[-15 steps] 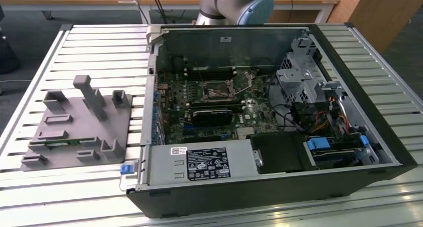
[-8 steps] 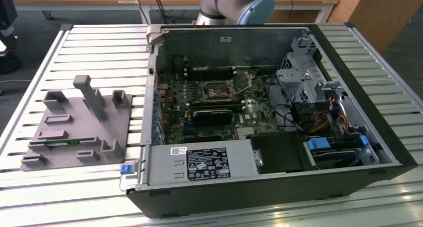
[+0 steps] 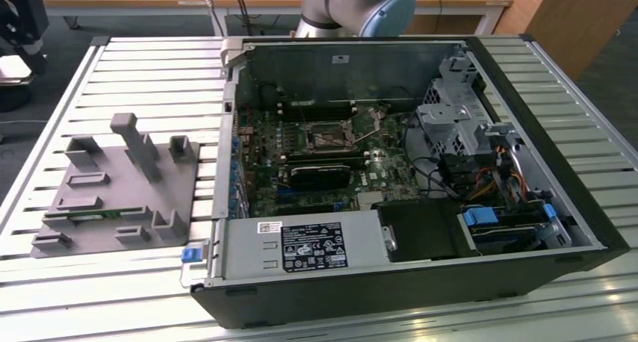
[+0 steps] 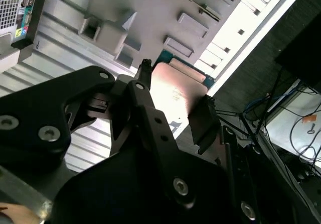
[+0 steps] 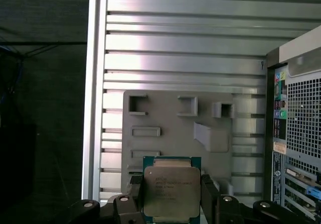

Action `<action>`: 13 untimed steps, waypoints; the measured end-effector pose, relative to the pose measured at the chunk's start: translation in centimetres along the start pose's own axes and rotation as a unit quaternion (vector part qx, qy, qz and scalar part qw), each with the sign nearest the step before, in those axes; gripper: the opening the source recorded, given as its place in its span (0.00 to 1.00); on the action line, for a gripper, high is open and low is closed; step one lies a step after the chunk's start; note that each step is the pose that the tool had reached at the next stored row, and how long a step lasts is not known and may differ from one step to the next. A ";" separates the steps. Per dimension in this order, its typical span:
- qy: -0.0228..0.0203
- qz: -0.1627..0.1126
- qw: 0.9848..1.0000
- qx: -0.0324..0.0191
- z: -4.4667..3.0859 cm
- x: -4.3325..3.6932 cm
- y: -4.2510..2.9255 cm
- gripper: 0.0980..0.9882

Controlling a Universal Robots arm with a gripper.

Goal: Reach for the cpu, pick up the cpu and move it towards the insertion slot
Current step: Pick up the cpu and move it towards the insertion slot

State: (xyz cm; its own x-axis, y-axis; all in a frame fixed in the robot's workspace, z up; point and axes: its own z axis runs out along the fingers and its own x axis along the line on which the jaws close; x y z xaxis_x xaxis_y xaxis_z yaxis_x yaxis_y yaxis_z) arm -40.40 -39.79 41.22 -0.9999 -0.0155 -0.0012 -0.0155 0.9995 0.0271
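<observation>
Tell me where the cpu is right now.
In both wrist views the cpu sits clamped in the gripper, clear of the grey fixture tray seen beyond it, with the computer case off to one side.

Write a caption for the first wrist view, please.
The tool grips the cpu, with the grey fixture tray beyond it.

Silvery square cpu [image 5: 169,191], green-edged, held between fingers [image 5: 208,196], dark metal-framed insertion slot [image 3: 327,138] mid-motherboard
</observation>
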 end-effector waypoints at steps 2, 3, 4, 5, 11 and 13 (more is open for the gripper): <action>0.000 0.000 1.000 0.000 0.01 -0.55 -0.01 0.50; 0.000 0.000 1.000 0.000 0.02 -0.81 -0.01 0.50; 0.000 0.000 1.000 0.000 0.03 -1.05 -0.02 0.50; 0.000 0.000 1.000 0.000 0.03 -1.25 -0.02 0.50; 0.000 0.000 1.000 0.000 0.08 -2.49 -0.04 0.50; 0.000 0.000 1.000 0.000 0.08 -2.91 -0.04 0.50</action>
State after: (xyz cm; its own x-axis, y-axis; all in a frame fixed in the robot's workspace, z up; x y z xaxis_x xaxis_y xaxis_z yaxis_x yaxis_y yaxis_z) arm -37.49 -39.79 41.14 -0.9999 -0.0154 -0.0013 -0.0154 0.9995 0.0271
